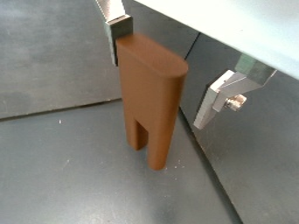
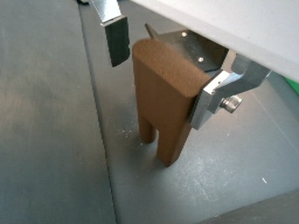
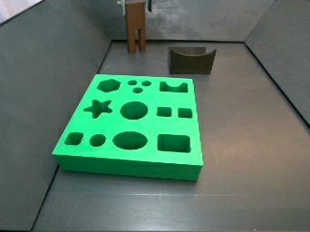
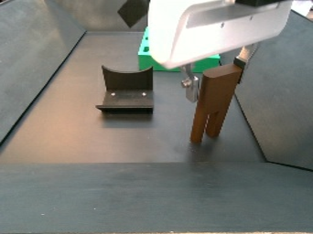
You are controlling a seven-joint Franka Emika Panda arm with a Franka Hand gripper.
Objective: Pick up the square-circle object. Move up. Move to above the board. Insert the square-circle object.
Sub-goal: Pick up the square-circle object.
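Both wrist views show the gripper (image 1: 176, 74) straddling the upright square-circle object (image 1: 149, 101).

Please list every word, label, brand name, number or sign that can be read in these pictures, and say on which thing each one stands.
None: no view shows readable text.
The square-circle object is plain brown wood.
The board bears only cut-out shapes.
The gripper, around the object's top, and the dark notched block show no markings.
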